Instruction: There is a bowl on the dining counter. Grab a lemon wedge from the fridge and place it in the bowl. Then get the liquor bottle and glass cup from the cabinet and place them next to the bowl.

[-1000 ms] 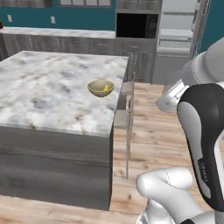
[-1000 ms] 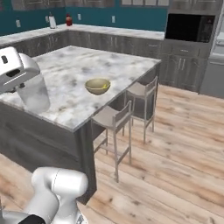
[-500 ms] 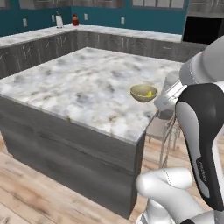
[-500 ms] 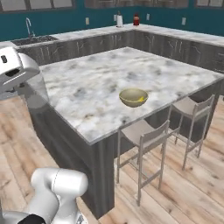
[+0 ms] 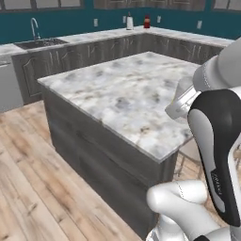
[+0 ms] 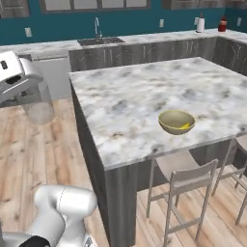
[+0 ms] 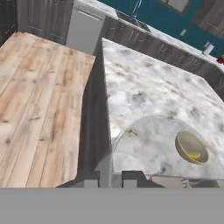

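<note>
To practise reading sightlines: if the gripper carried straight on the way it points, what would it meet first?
Probably the marble counter near its edge, short of the bowl; depth is unclear.

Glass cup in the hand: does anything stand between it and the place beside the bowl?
Nothing visible does. The glass cup, held by the hand, hangs beside the counter, over the floor, and the marble top from that edge to the bowl carries nothing else.

The grey-white veined marble island countertop (image 6: pixel 144 103) looks polished and smooth. The olive-yellow glazed bowl (image 6: pixel 176 121) is glossy, above light matt plank wood flooring (image 7: pixel 39 96); the clear drinking glass (image 7: pixel 144 144) is transparent
</note>
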